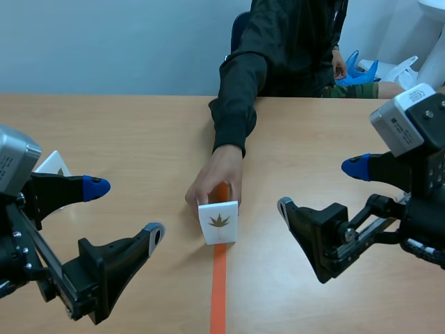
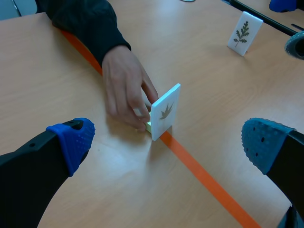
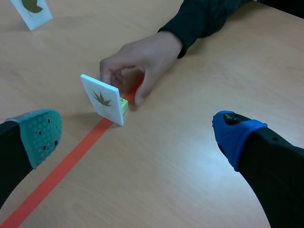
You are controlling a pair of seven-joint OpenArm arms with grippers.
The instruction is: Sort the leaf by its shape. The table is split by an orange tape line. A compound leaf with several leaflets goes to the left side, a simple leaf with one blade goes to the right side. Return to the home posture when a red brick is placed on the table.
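A white card printed with a brown lobed leaf stands on the orange tape line at mid-table. A person's hand holds it from behind. The left wrist view shows the card on a small green base, with the hand still touching it. It stands ahead of my left gripper, which is open and holds nothing. My right gripper is also open, with the card ahead of it and apart. In the scene view the left gripper and right gripper flank the card.
A card with a fern-like compound leaf stands far ahead of the left gripper, near the other arm's finger. A card with a single-blade leaf stands far ahead of the right gripper. Another card peeks out behind the left arm. The person's sleeve crosses the far table.
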